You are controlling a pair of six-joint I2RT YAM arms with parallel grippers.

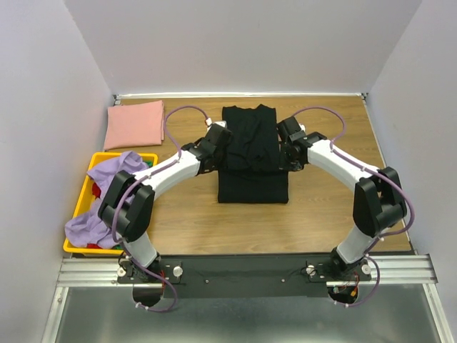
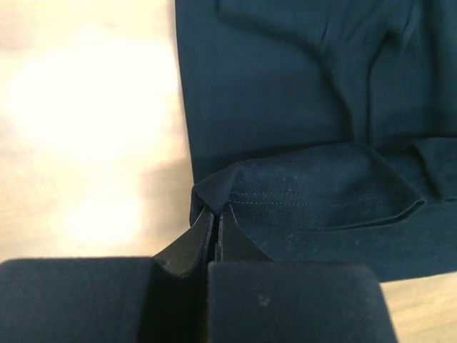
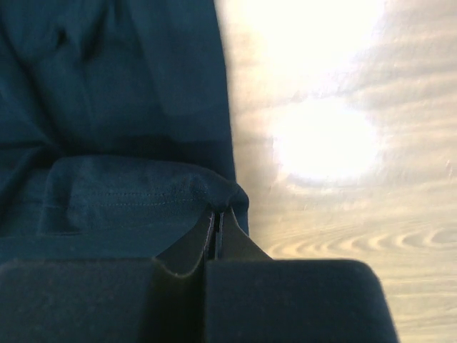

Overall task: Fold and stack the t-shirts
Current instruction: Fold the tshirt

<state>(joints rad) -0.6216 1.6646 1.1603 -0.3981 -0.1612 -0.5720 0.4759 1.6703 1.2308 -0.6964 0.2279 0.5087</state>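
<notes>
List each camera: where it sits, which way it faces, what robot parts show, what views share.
Top external: above and behind the robot, looking down on the table; both arms show, meeting at the black t-shirt.
Left wrist: on the left arm, facing along its shut left tool, pinching the shirt's hem.
Right wrist: on the right arm, facing along its shut right tool, pinching the hem's other end.
Shared: all three show the black t-shirt on wood.
</notes>
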